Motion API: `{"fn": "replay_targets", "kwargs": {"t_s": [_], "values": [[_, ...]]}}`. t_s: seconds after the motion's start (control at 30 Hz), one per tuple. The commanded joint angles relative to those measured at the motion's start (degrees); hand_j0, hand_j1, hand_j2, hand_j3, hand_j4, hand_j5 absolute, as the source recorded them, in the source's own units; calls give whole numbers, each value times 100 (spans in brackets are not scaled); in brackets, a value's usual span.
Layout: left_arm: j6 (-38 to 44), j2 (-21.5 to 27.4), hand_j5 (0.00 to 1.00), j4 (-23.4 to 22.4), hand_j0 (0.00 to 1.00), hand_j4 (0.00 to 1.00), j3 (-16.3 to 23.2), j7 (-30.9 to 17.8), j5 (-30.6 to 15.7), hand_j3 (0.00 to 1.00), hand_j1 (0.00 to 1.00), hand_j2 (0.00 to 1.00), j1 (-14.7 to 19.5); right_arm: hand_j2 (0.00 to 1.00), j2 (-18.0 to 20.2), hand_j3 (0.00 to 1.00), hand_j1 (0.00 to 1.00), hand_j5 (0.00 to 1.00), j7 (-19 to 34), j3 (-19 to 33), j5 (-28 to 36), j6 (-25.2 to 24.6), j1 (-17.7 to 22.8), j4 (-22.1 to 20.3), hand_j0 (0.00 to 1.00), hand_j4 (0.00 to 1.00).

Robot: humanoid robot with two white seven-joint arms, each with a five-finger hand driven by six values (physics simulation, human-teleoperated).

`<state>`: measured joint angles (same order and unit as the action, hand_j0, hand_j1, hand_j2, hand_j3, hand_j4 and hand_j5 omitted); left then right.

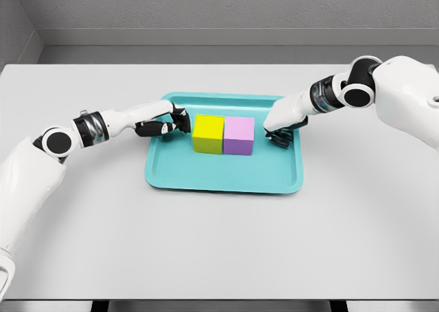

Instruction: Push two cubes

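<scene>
A: Where do the cubes sit?

B: Both are in the middle of the teal tray (206, 178). The yellow cube (208, 134) is on the left and the purple cube (239, 135) on the right, side faces touching, no gap that I can see.

A: And the hands?

B: The left hand (167, 123) is over the tray's left part, just beside the yellow cube's outer face. Its dark fingers look curled in, holding nothing; I can't tell whether they touch the cube. The right hand (282, 128) mirrors it near the tray's right rim, fingers bent downward, also empty, with a small gap to the purple cube.

A: Why that arrangement?

B: My guess is each hand works as a flat pusher from outside, so the cubes are squeezed toward each other. Curled fingers give a stiff, blunt face, better than spread ones that could slip over the top.

A: So is the push done?

B: It looks so, since the cubes meet at the centre. The grey table (219, 243) around the tray carries nothing else.
</scene>
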<state>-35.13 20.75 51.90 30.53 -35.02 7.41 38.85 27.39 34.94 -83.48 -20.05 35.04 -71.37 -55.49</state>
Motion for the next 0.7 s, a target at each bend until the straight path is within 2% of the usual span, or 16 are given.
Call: {"fn": "replay_targets", "kwargs": {"t_s": [0.0, 0.43, 0.67], "values": [[13, 8, 38, 5, 38, 38, 6, 2, -47, 38, 38, 38, 0, 15, 4, 15, 15, 15, 6, -1, 10, -4, 9, -14, 15, 15], [13, -97, 38, 5, 38, 38, 15, 2, -38, 38, 38, 38, 9, 16, 83, 16, 16, 16, 6, 78, 19, -4, -53, -14, 16, 16], [13, 52, 38, 5, 38, 38, -20, 2, -55, 38, 38, 38, 9, 16, 83, 16, 16, 16, 6, 87, 28, -4, -202, -14, 16, 16]]}}
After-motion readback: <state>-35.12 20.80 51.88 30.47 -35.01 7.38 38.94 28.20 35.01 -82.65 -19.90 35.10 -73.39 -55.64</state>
